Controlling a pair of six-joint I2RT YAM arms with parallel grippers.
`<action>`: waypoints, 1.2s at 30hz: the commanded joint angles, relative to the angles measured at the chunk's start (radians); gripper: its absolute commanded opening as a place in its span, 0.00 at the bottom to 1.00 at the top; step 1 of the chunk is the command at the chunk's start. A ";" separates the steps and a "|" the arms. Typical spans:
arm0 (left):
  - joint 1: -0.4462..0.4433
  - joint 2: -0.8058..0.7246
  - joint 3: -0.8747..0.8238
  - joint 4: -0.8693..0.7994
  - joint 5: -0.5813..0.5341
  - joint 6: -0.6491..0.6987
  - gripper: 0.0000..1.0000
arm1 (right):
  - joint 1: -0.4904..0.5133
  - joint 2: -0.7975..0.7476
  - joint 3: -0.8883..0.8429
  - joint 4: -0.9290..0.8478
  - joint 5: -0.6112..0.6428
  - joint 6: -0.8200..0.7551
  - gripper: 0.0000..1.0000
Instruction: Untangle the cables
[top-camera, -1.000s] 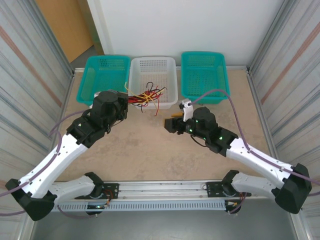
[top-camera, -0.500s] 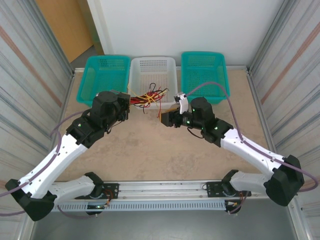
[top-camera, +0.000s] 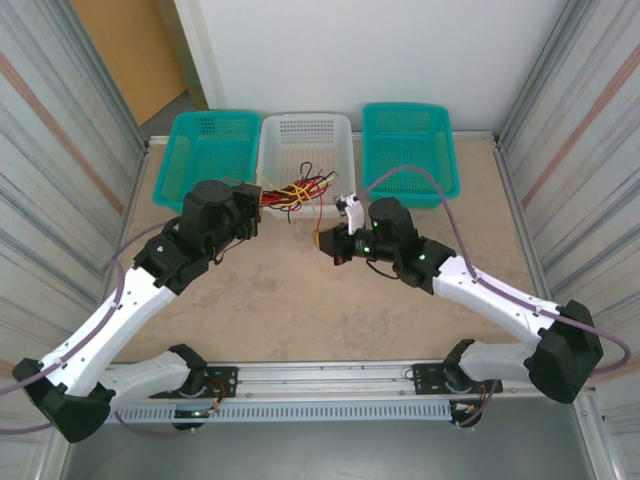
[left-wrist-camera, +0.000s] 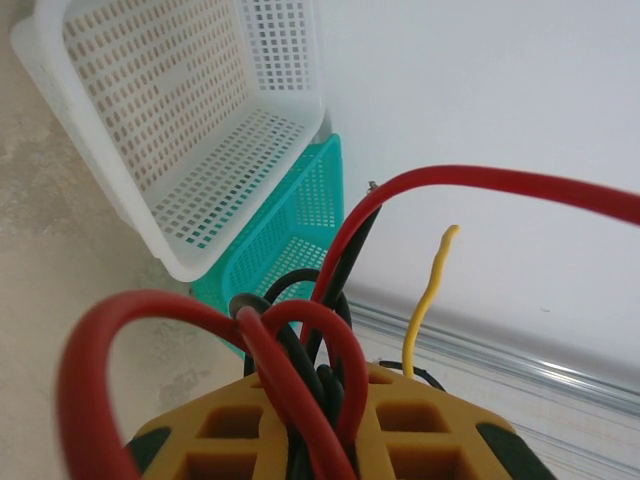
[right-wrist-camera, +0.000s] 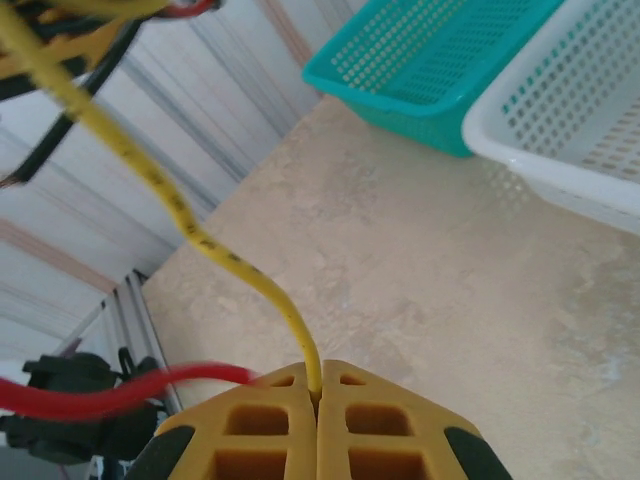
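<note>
The left gripper (left-wrist-camera: 305, 415) clamps the tangled red and black cables (top-camera: 295, 190) at the white basket's (top-camera: 305, 130) near edge, anchoring them. The right gripper (right-wrist-camera: 318, 395), pinched shut on the yellow cable (right-wrist-camera: 190, 235), looks set to draw it free.

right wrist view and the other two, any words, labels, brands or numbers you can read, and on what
No readable text in any view.
Thin yellow cable: small dark marks along it, too blurred to read.
Red and black cables: no print visible.
White mesh plastic basket: no label.
Teal mesh plastic baskets, left and right: no labels.
</note>
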 joint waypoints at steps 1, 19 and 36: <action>0.006 -0.004 -0.062 0.177 0.001 -0.040 0.00 | 0.086 0.008 -0.008 0.047 0.087 0.010 0.00; 0.076 -0.027 -0.368 0.726 0.112 0.730 0.00 | 0.276 0.036 0.766 -0.513 0.571 -0.145 0.00; 0.125 0.143 -0.300 1.613 0.730 0.303 0.00 | -0.366 0.089 0.386 -0.333 -0.059 0.106 0.00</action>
